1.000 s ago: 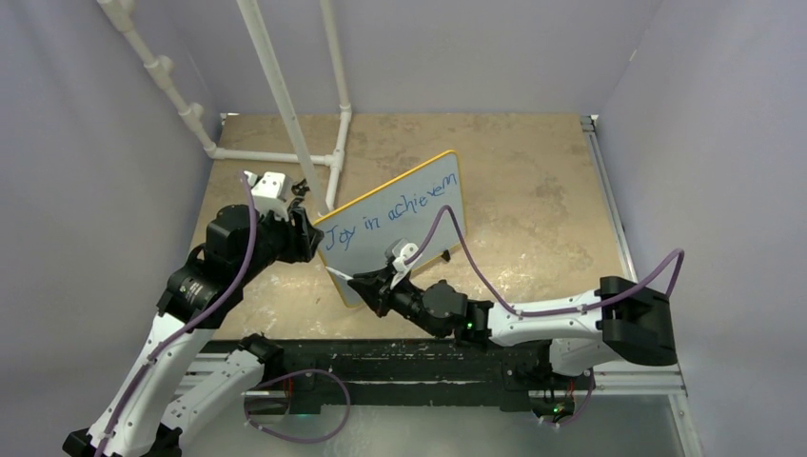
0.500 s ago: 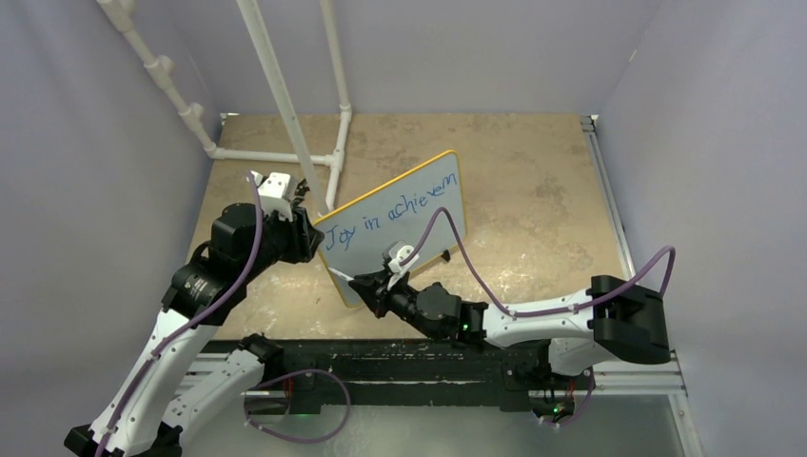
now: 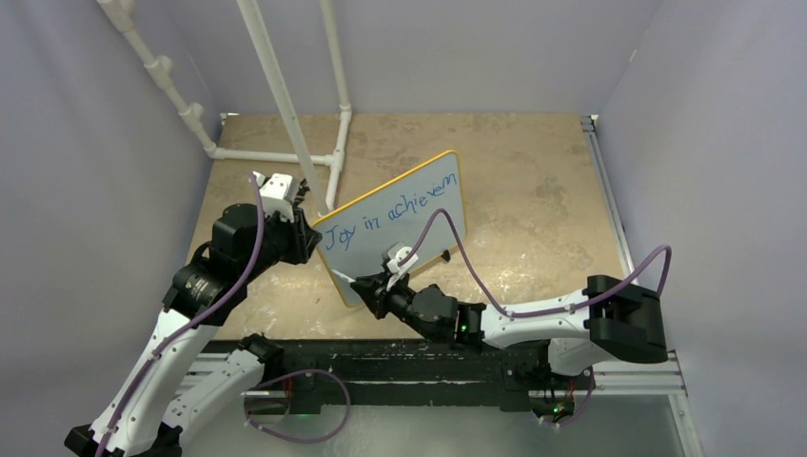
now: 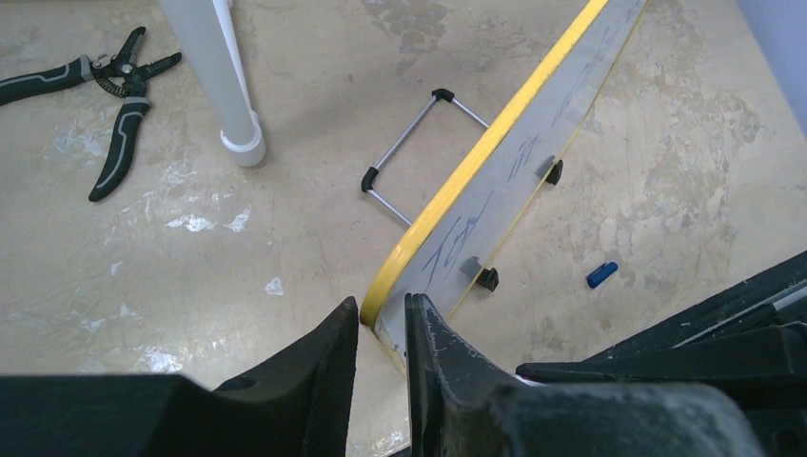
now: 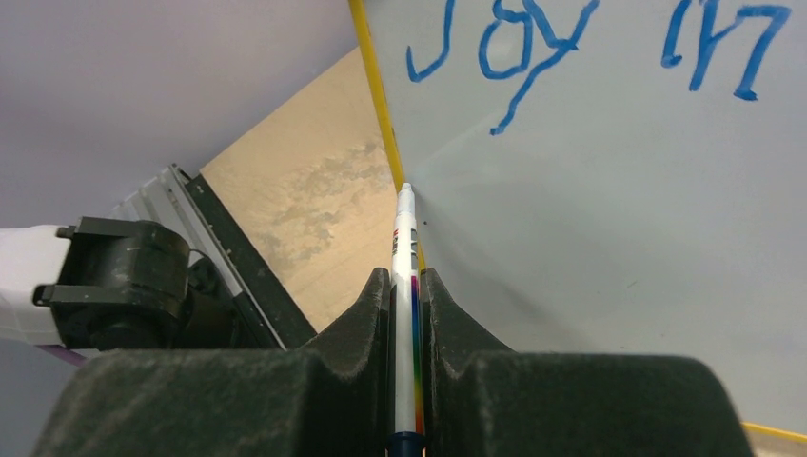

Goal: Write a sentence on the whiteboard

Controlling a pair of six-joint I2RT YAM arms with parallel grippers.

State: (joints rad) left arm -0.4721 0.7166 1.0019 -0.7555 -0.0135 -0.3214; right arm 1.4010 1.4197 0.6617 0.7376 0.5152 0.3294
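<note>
right gripper [image 5: 406, 278] clamps the marker [image 5: 403, 228], tip at the rim of the whiteboard [image 5: 619, 238]; left gripper [image 4: 381, 309] straddles its corner, grip unclear

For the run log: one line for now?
left gripper: around whiteboard corner | right gripper: shut on marker, tip by rim | sentence: Joy in achievem

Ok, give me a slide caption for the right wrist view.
Right fingers pinch a white marker, tip at the whiteboard's yellow rim, below blue handwriting "Joy in".

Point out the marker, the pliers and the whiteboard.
marker [image 5: 405, 243], right wrist view, barrel below the tip.
pliers [image 4: 119, 143], left wrist view, lower handle.
whiteboard [image 5: 619, 248], right wrist view, bare white face.
</note>
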